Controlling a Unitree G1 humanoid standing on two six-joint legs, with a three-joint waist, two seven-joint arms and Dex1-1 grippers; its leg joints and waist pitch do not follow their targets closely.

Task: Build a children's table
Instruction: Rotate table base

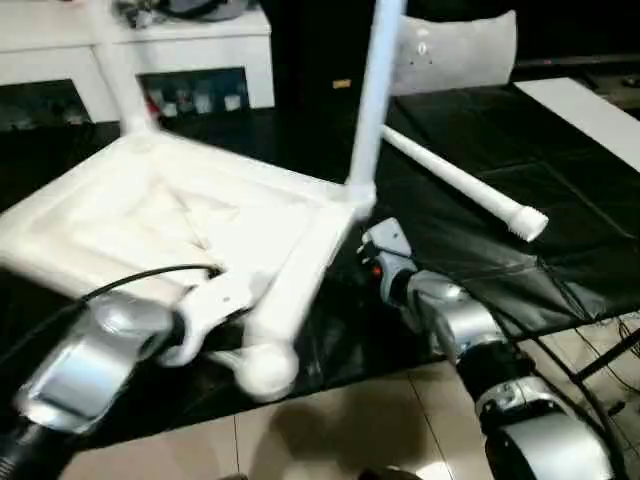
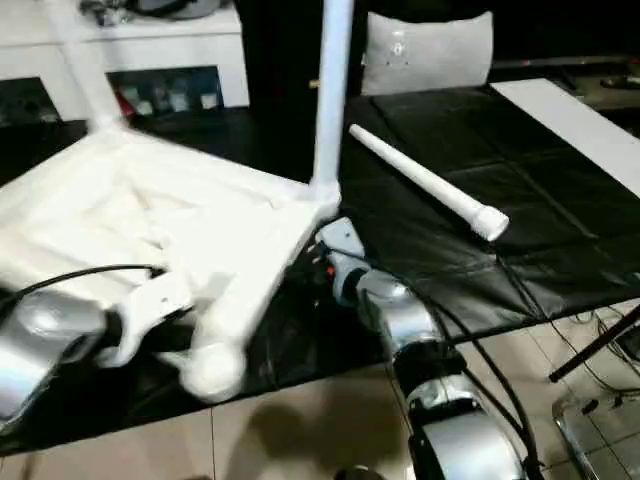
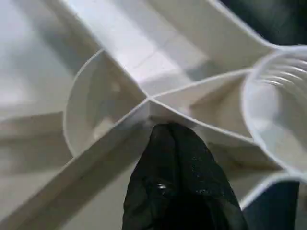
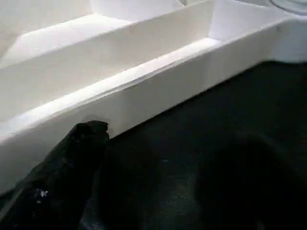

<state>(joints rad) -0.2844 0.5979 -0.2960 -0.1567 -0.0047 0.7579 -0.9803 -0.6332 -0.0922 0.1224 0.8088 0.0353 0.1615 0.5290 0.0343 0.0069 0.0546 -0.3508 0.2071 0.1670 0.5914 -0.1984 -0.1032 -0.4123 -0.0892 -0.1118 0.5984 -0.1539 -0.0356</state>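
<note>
Upside down, children's table (image 1: 190, 215): across the left half of the left eye frame, ribbed underside up, on a black-covered work surface (image 1: 470, 150). Two legs already standing in corner sockets: one leg (image 1: 375, 95) rising from mid-frame out through the top edge, a second leg (image 1: 115, 70) blurred at upper left. A loose leg (image 2: 425, 185) lying flat on the black cover right of centre, slanting from mid-frame down toward the right, well apart from the tabletop. Nearest corner socket (image 1: 265, 368) empty, at lower centre-left, just inside the black cover's front edge.

Left gripper (image 3: 165, 136): fingers closed tight together, tip pressed where the ribs meet near the open round socket at the right edge of the left wrist frame; whether a rib sits pinched between them, cannot tell. Silver left forearm at lower left of the head views.

Right gripper (image 4: 158, 139): spread wide, nothing between the fingers; one black finger (image 4: 81, 148) at lower left of the right wrist frame, just beside the tabletop's outer side wall, low over the black cover. Right arm at lower centre-right, reaching toward the tabletop's near edge under the upright leg.

White cabinet (image 1: 200, 60) with glass doors along the top left.
</note>
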